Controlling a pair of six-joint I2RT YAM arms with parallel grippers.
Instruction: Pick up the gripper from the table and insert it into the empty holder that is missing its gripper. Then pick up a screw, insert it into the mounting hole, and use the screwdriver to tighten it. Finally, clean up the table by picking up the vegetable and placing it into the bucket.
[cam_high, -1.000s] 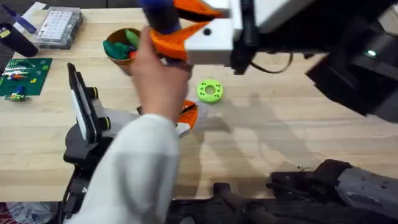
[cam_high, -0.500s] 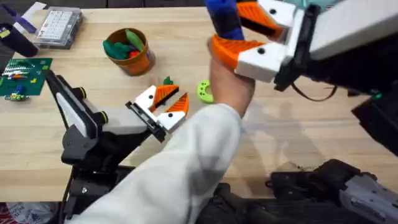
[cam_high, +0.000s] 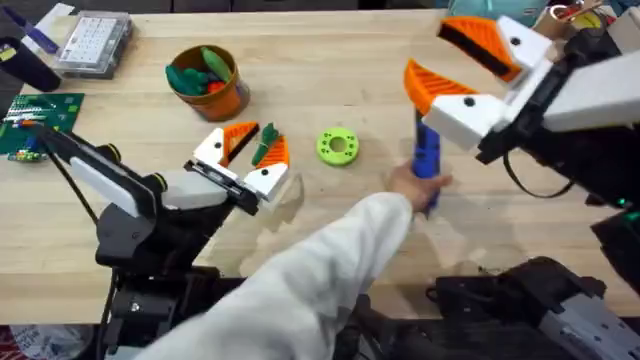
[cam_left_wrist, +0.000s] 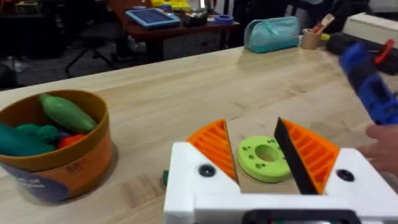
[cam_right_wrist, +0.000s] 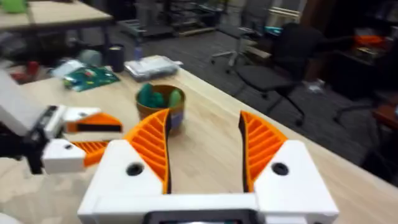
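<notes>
The table is pale wood with a visible grain and a smooth, faintly satin finish. The left gripper and the right gripper look like matt white plastic blocks carrying matt orange plastic fingers with ribbed faces. The screwdriver has a smooth blue plastic body. The lime-green ring, near the table's middle, is matt plastic. The bucket, toward the far left corner, has a smooth, slightly glossy orange-brown wall. A person's sleeve is soft white cloth.
</notes>
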